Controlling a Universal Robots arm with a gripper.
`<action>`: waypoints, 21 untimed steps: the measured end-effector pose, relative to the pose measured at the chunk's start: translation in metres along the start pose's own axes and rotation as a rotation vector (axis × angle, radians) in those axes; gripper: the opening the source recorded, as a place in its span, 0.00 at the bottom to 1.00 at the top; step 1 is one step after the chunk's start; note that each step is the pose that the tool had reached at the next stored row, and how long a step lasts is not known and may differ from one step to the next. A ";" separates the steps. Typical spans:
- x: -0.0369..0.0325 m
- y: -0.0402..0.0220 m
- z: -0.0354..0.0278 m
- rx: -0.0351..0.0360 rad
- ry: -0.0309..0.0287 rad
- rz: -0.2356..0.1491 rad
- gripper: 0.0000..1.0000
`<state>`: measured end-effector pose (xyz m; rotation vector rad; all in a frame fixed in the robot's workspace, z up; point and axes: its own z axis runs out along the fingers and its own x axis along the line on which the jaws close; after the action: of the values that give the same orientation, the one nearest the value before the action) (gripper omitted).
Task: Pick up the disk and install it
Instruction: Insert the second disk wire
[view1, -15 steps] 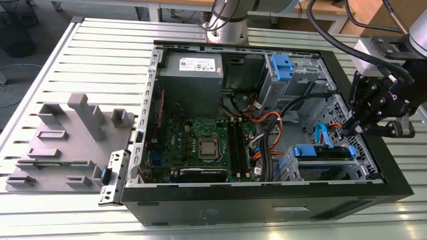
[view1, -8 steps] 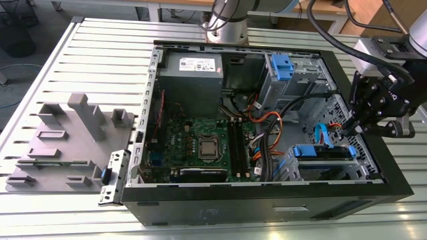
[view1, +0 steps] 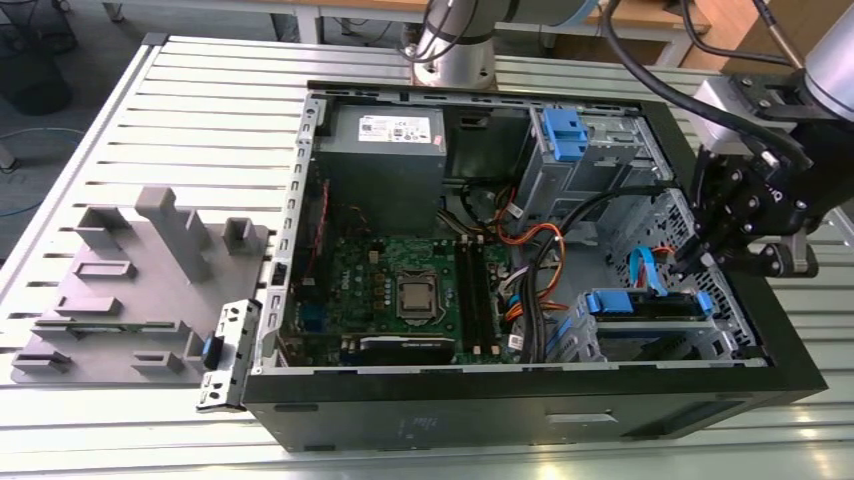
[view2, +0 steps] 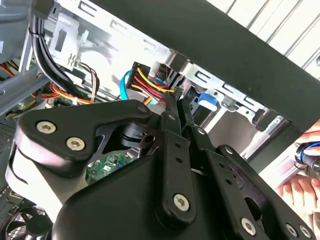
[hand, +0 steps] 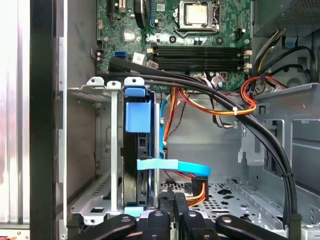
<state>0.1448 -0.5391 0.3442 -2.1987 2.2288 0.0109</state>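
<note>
The disk (view1: 638, 303) sits seated in the drive cage at the lower right of the open computer case (view1: 534, 410), its blue rail facing up, toward the exterior view's right. The first wrist view shows it edge-on (hand: 137, 117), standing between the cage's silver walls, with a flat blue data cable (hand: 172, 166) curving across just beside it. From this angle the motherboard (hand: 200, 30) and a bundle of black cables (hand: 210, 87) lie beyond the cage. These details are also visible in the exterior view.

The second wrist view looks along the gripper (view2: 175, 97) and shows a power plug with red, yellow and black wires (view2: 142, 75) just past the fingertips. It also shows a person's hand (view2: 300, 192) outside the case's black rim.

In the exterior view the arm reaches in from the upper right of the frame, and the gripper (view1: 683, 262) points down and leftward into the case, close above the disk. The fingers (hand: 165, 202) are pressed together in both wrist views, with nothing visible between them. A grey fixture (view1: 134, 270) rests on the slatted surface (view1: 200, 120) at the exterior view's left.
</note>
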 end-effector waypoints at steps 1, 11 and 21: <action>0.0012 0.0005 0.0000 0.0000 -0.0001 0.000 0.16; 0.0149 0.0037 0.0000 0.0000 0.0000 0.000 0.16; 0.0232 0.0042 0.0028 0.0000 0.0021 0.000 0.16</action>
<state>0.1404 -0.5623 0.3411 -2.2002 2.2294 0.0087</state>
